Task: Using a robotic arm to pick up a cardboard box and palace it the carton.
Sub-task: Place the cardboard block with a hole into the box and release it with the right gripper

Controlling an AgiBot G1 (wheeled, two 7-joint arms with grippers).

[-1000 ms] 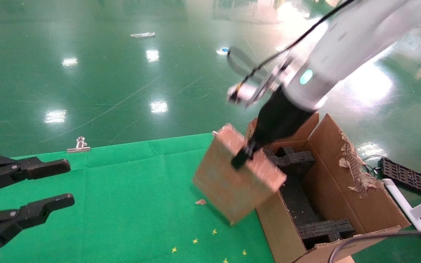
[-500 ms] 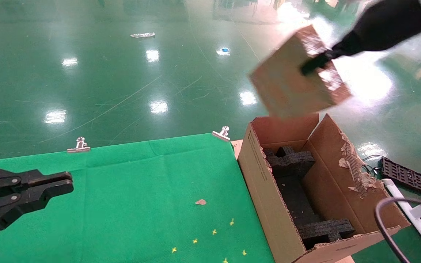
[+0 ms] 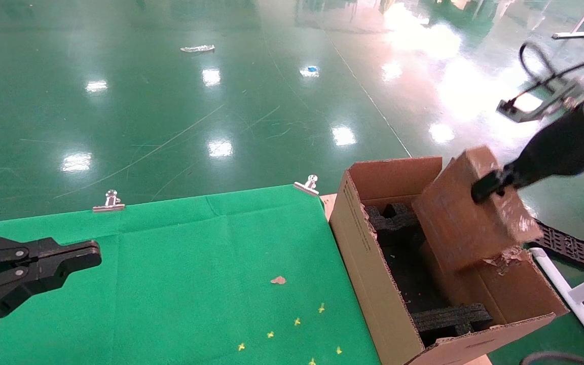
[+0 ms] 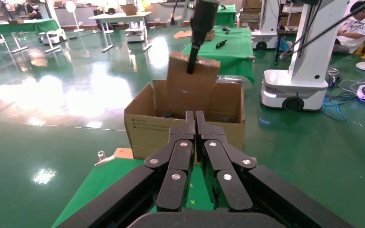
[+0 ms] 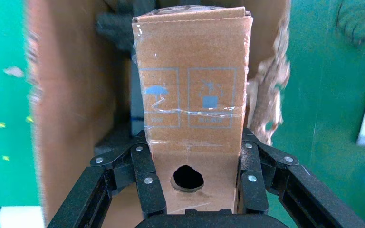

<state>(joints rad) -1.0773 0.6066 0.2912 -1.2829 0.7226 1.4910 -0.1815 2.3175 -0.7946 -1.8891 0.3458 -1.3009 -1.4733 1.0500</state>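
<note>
Our right gripper (image 5: 195, 190) is clamped on the cardboard box (image 3: 467, 213), which we hold tilted over the far right part of the open carton (image 3: 368, 263), its lower end down among the torn flaps and above the black foam inserts (image 3: 451, 318). We keep our left gripper (image 3: 86, 256) pinched together with nothing in it, high over the green tabletop (image 3: 195, 284) well to the left of the carton. Beyond lies the glossy green floor (image 3: 170, 101).

Taped cardboard box (image 3: 462, 218) tilted over open carton (image 3: 373, 263).
</note>
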